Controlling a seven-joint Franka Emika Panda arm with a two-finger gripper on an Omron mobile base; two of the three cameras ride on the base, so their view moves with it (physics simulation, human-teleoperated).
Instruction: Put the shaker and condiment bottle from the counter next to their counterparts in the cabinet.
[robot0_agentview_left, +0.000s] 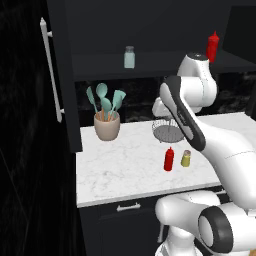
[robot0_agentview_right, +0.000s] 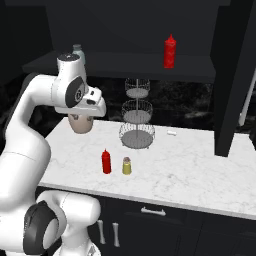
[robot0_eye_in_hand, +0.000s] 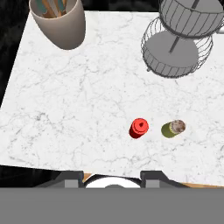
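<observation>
The yellow-olive shaker (robot0_agentview_left: 186, 158) (robot0_agentview_right: 127, 165) (robot0_eye_in_hand: 173, 128) and the red condiment bottle (robot0_agentview_left: 169, 159) (robot0_agentview_right: 106, 161) (robot0_eye_in_hand: 139, 127) stand upright side by side near the front of the white marble counter (robot0_agentview_left: 120, 175). My gripper (robot0_eye_in_hand: 111, 177) (robot0_agentview_right: 85, 116) hovers high above the counter and points down at it. Its tips stand apart, open, with nothing between them. On the open cabinet's shelf (robot0_agentview_left: 100, 67) stand the counterparts: a pale blue-green shaker (robot0_agentview_left: 129, 57) (robot0_agentview_right: 77, 49) at the left and a red bottle (robot0_agentview_left: 213, 46) (robot0_agentview_right: 170, 51) at the right.
A beige crock of teal utensils (robot0_agentview_left: 107, 125) (robot0_eye_in_hand: 59, 22) sits at the counter's back left. A tiered wire basket (robot0_agentview_left: 167, 131) (robot0_agentview_right: 136, 112) (robot0_eye_in_hand: 179, 43) stands behind the two items. Cabinet doors hang open at the left (robot0_agentview_left: 65, 75) and right (robot0_agentview_right: 235, 75).
</observation>
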